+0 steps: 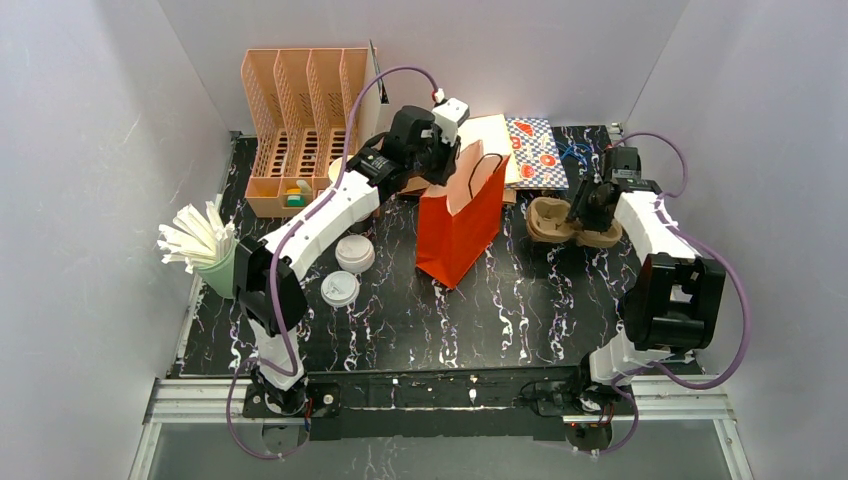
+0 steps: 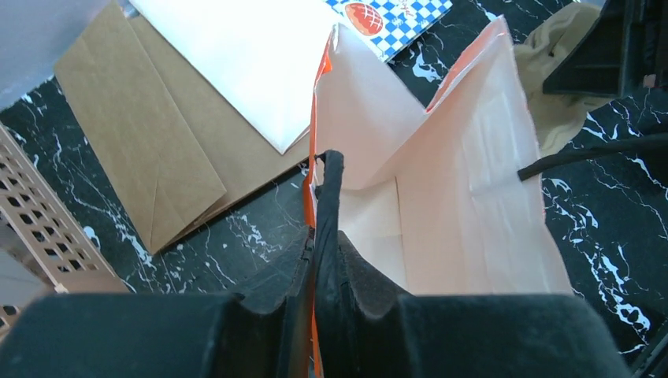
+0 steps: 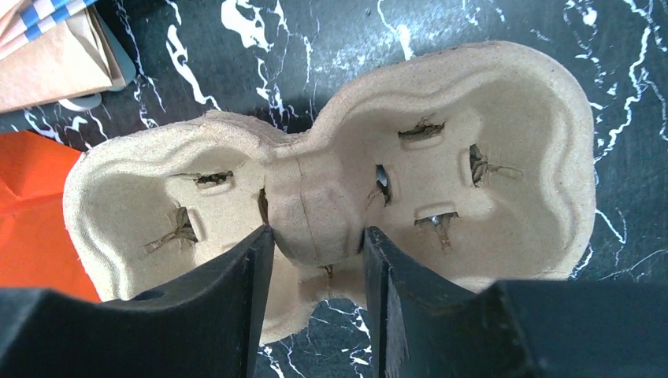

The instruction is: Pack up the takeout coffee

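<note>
Left fingers (image 2: 358, 287) tight on orange bag (image 2: 465, 197) rim and handle; right fingers (image 3: 236, 291) snug around pulp cup carrier (image 3: 512, 142) centre ridge.

The tabletop (image 1: 520, 300) is finished in glossy black with white marble-like veining. The cup carrier (image 3: 504, 118) is moulded from rough, matt pulp fibre. The orange bag (image 1: 465, 225) is made of smooth matt paper, white inside. The right claw (image 3: 317, 232) is formed of matt black plastic.
</note>
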You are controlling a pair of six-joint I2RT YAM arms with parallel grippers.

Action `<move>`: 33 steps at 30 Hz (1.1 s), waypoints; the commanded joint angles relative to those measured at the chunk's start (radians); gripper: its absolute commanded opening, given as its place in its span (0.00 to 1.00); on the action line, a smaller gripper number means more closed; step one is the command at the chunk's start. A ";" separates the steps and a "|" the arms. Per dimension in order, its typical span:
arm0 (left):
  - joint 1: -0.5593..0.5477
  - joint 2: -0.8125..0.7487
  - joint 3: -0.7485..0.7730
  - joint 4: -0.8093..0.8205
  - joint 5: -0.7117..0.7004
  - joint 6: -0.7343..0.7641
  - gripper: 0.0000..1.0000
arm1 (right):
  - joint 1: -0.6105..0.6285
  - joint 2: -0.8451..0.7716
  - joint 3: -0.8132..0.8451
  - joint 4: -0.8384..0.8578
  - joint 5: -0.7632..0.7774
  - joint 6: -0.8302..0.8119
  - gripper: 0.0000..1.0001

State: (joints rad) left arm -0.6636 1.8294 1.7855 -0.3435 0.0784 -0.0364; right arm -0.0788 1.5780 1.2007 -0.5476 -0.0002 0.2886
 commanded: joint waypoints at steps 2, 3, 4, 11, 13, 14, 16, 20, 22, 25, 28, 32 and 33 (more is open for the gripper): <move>0.020 0.049 0.076 0.044 0.056 0.097 0.14 | 0.029 -0.040 -0.016 -0.011 0.038 0.032 0.52; 0.023 0.058 0.088 0.048 0.072 0.109 0.14 | 0.030 -0.042 -0.021 -0.010 0.041 0.034 0.53; 0.026 0.067 0.100 0.052 0.082 0.120 0.15 | 0.031 -0.044 -0.024 -0.008 0.044 0.036 0.54; 0.032 0.132 0.288 -0.068 0.010 0.121 0.64 | 0.034 -0.042 -0.030 -0.006 0.056 0.043 0.72; 0.032 0.113 0.295 -0.085 -0.029 0.118 0.70 | 0.034 -0.032 -0.034 -0.005 0.063 0.039 0.79; 0.032 0.092 0.295 -0.095 -0.047 0.115 0.73 | 0.035 -0.026 -0.036 -0.004 0.069 0.038 0.82; 0.032 0.048 0.287 -0.102 -0.082 0.109 0.77 | 0.035 -0.014 -0.041 0.002 0.074 0.034 0.85; 0.032 -0.043 0.251 -0.105 -0.081 0.097 0.81 | 0.034 0.019 -0.048 0.029 0.076 0.022 0.84; 0.032 -0.082 0.227 -0.106 -0.050 0.087 0.83 | 0.034 0.036 -0.044 0.036 0.073 0.018 0.82; 0.032 -0.135 0.187 -0.108 -0.037 0.054 0.84 | 0.034 0.055 -0.040 0.042 0.058 0.018 0.76; 0.032 -0.186 0.152 -0.109 -0.008 0.008 0.85 | 0.034 0.062 -0.046 0.060 0.028 0.017 0.72; 0.032 -0.221 0.106 -0.093 0.035 -0.008 0.85 | 0.034 0.079 -0.044 0.061 0.014 0.014 0.70; 0.032 -0.213 0.097 -0.091 0.020 -0.008 0.82 | 0.035 0.079 -0.046 0.065 0.011 0.014 0.70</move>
State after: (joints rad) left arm -0.6361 1.6356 1.9263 -0.4316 0.0689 -0.0151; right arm -0.0456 1.6424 1.1614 -0.5159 0.0338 0.3103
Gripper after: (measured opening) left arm 0.849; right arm 0.705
